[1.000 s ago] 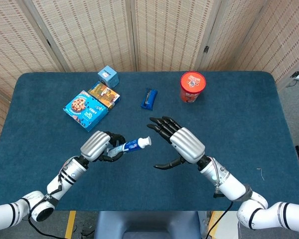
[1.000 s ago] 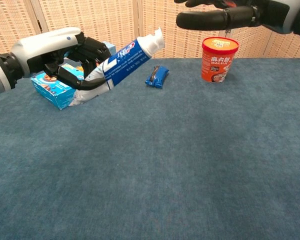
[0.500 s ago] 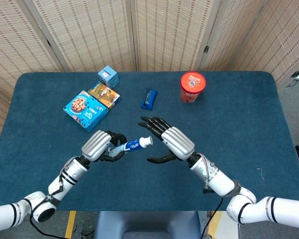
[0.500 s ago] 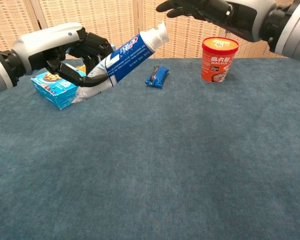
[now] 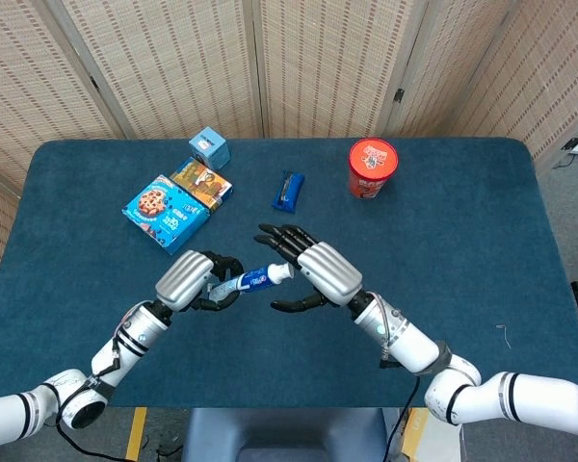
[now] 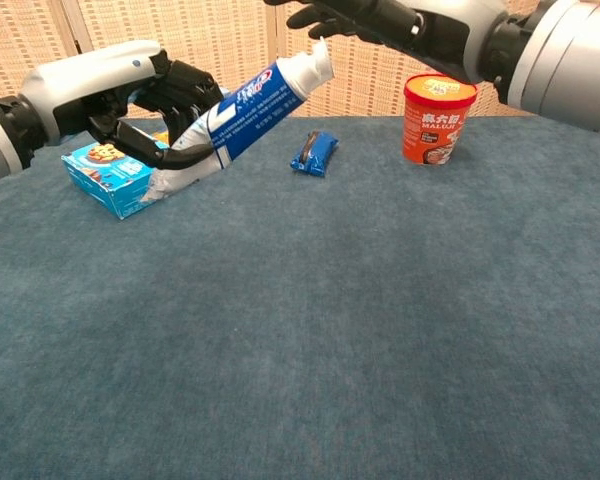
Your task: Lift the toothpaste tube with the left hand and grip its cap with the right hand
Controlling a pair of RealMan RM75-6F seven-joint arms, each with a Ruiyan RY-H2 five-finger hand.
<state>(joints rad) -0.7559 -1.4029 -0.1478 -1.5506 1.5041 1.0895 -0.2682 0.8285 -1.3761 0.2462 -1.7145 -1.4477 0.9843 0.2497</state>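
left hand (image 5: 195, 281) wraps the toothpaste tube (image 5: 248, 282) at its crimped end, clear of the table (image 5: 482, 241). cap (image 5: 284, 272) points at the right hand (image 5: 313, 272), fingers spread, thumb below, not yet closed. best to hold the tube steady and close slowly around the cap. cookie box (image 5: 167, 213) lies beyond the left hand.

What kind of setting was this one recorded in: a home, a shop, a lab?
Probably a lab or staged test area: a table covered in blue felt, woven folding screens as backdrop, and assorted packaged goods such as a cookie box and a noodle cup.
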